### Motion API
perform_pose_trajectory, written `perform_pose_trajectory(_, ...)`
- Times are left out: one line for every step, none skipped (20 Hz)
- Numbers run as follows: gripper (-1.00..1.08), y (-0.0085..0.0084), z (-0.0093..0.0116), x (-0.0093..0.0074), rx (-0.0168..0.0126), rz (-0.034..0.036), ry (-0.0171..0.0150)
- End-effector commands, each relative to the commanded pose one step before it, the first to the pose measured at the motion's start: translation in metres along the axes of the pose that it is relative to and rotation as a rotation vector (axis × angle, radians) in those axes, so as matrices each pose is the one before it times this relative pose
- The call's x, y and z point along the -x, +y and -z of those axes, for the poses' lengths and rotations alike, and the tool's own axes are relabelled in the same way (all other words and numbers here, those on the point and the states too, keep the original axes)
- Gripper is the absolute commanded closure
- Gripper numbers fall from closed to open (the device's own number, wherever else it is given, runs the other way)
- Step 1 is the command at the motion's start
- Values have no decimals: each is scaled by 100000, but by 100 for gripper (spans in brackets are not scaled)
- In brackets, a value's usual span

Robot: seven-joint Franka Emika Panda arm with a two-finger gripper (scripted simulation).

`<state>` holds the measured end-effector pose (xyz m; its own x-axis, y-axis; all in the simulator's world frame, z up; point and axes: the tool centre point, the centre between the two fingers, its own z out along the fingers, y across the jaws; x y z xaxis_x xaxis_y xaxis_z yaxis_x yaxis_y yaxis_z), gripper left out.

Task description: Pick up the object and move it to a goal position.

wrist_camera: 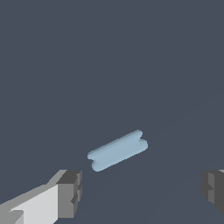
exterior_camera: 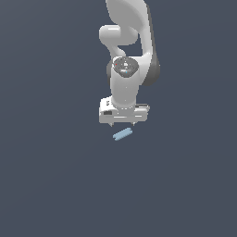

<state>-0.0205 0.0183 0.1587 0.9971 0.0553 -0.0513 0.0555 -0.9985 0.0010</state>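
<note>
The object (exterior_camera: 122,134) is a small light-blue bar with rounded ends, lying flat and slanted on the dark grey floor. My gripper (exterior_camera: 122,124) hangs just above it, pointing down, its two short fingertips spread wide with nothing between them. In the wrist view the object (wrist_camera: 117,150) lies ahead of the gap between the fingers (wrist_camera: 70,193), apart from both pads. The gripper (wrist_camera: 142,192) is open and touches nothing.
The white arm (exterior_camera: 125,60) rises behind the gripper toward the top of the exterior view. Plain dark grey floor (exterior_camera: 55,176) surrounds the bar on every side.
</note>
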Motion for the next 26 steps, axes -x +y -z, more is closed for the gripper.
perform_pose_trajectory(-92,1,0,0,0,0,0)
perform_pose_trajectory(-92,28,-6,-20,0,0,0)
perform_pose_trajectory(-92,73,48,-38,-29,27,113)
perform_pose_trajectory(-92,125,47,-71,-35,33,130)
perform_pose_trajectory(-92,170,74,-94,-50,56,193)
perform_pose_trajectory(-92,215,81,-120,-54,78,220)
perform_pose_trajectory(-92,250,105,-137,-62,120,269)
perform_pose_trajectory(-92,233,104,-126,-54,152,254)
perform_pose_trajectory(-92,180,74,-96,-34,144,175)
perform_pose_trajectory(-92,120,61,-64,-22,145,128)
perform_pose_trajectory(-92,72,37,-38,-10,119,69)
perform_pose_trajectory(-92,21,20,-14,-2,94,27)
perform_pose_trajectory(-92,7,6,8,0,0,0)
perform_pose_trajectory(-92,-71,1,22,0,0,0)
perform_pose_trajectory(-92,-19,-60,14,6,-237,-76)
perform_pose_trajectory(-92,-26,-46,15,-15,-378,-5)
perform_pose_trajectory(-92,-17,-58,11,-27,-547,17)
perform_pose_trajectory(-92,-17,-72,12,-35,-699,28)
perform_pose_trajectory(-92,-25,-87,16,-41,-830,29)
perform_pose_trajectory(-92,-32,-101,22,-45,-952,27)
perform_pose_trajectory(-92,-40,-115,27,-49,-1071,26)
perform_pose_trajectory(-92,-45,-129,32,-53,-1197,26)
perform_pose_trajectory(-92,-48,-141,37,-57,-1314,28)
perform_pose_trajectory(-92,-51,-152,40,-62,-1429,32)
perform_pose_trajectory(-92,-52,-166,44,-66,-1564,36)
perform_pose_trajectory(-92,-54,-178,49,-70,-1694,39)
